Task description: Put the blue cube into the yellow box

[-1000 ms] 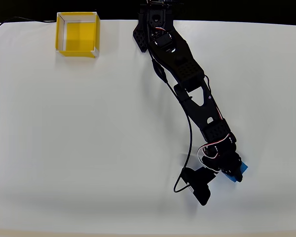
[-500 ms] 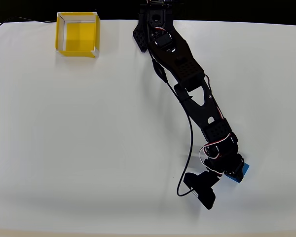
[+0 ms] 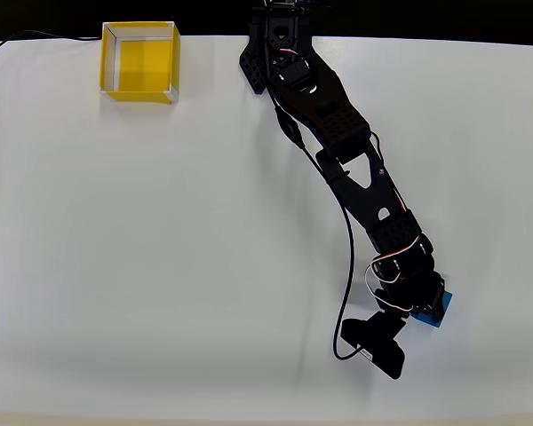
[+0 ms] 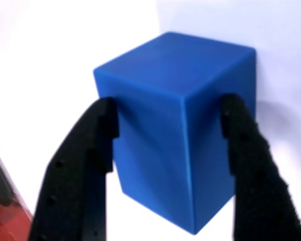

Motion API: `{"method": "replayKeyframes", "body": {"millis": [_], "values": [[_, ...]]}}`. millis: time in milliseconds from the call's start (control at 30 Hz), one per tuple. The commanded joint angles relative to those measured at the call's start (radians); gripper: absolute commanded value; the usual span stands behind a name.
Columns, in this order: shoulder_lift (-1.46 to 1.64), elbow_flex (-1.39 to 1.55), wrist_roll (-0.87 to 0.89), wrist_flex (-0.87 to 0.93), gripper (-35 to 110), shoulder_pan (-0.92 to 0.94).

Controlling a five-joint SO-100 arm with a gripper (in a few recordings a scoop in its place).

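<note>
Blue cube (image 4: 175, 130): solid, bright blue, plain faces; stands on the white table (image 3: 160, 266) between the two black fingers (image 4: 85, 165) of the gripper (image 4: 168, 115), one finger against each side, clamped on it. Overhead, only a blue corner (image 3: 438, 312) shows past the gripper. Yellow box (image 3: 139, 62): open-topped, white-rimmed; well apart from the gripper, at the table's far edge to the side of the arm's base (image 3: 280, 40).

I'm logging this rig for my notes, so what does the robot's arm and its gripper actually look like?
The arm is matte black plastic, built from blocky links with rows of small holes. A thin black cable hangs beside it, and red and white wires loop at the wrist. The gripper has two flat black fingers with small round holes and stepped tips.
</note>
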Motion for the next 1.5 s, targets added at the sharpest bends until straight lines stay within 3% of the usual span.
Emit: {"method": "replayKeyframes", "body": {"millis": [0,500,700,900,1467], "values": [[0.253,-0.017,-0.061,0.014,18,-0.011],[0.443,-0.014,-0.184,0.04,19,0.012],[0.403,0.031,-0.132,0.051,50,0.017],[0.341,0.04,-0.121,0.034,59,0.023],[0.219,0.072,-0.14,0.098,61,0.037]]}}
